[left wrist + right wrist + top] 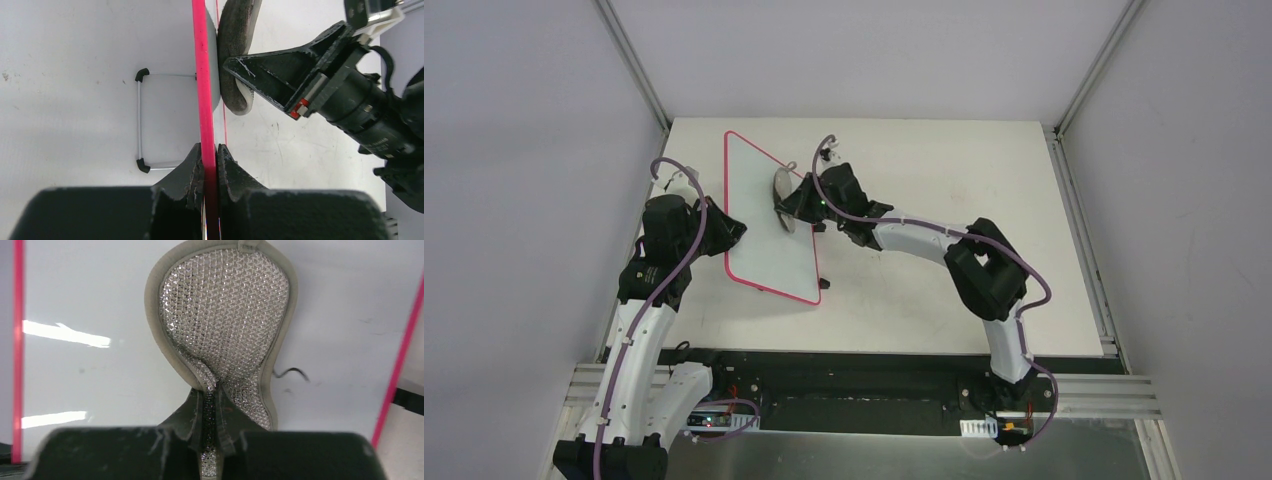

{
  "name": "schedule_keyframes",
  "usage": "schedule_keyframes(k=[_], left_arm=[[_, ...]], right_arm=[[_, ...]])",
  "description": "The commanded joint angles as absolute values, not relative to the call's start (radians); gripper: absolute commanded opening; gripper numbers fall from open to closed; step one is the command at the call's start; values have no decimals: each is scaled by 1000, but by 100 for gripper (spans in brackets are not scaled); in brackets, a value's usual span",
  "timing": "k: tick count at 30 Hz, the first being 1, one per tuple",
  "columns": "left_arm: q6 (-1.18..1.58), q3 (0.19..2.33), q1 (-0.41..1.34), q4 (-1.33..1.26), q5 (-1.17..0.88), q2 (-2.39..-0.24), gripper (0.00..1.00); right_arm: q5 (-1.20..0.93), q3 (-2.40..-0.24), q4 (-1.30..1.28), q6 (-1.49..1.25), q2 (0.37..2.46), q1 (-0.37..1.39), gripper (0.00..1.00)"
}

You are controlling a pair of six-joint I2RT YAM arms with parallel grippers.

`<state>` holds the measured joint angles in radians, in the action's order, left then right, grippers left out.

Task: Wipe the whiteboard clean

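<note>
The whiteboard, white with a thin pink frame, stands tilted on the table left of centre. My left gripper is shut on its left frame edge, which the left wrist view shows edge-on between the fingertips. My right gripper is shut on the pinched middle of a grey mesh pad and presses it flat against the board face. The pad fills the middle of the right wrist view. A small black mark shows on the board just right of the pad.
A wire stand with two black tabs sticks out behind the board. The white table extends right and back of the board. Grey walls and metal rails enclose it on three sides.
</note>
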<state>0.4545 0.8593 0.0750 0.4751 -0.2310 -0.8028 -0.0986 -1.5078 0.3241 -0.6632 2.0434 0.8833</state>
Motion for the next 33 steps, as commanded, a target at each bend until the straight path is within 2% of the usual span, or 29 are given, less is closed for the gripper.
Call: schedule_keyframes(k=[1, 6, 15, 19, 22, 28, 33], left_arm=[[316, 775, 114, 697, -285, -854, 0], [317, 775, 114, 695, -291, -854, 0], [316, 775, 114, 694, -292, -854, 0], [316, 774, 114, 695, -290, -853, 0], [316, 775, 114, 695, -291, -854, 0], [318, 773, 115, 693, -293, -850, 0], [318, 774, 115, 692, -295, -851, 0]], right_arm=[[-127, -1397, 405, -728, 2111, 820, 0], [-129, -1401, 367, -711, 2145, 800, 0], [-138, -1676, 229, -632, 2117, 937, 0], [-164, -1744, 247, -628, 2121, 967, 0], [-157, -1734, 256, -639, 2141, 945, 0], [-144, -1537, 338, -711, 2177, 855, 0], [-132, -1464, 336, -712, 2209, 824, 0]])
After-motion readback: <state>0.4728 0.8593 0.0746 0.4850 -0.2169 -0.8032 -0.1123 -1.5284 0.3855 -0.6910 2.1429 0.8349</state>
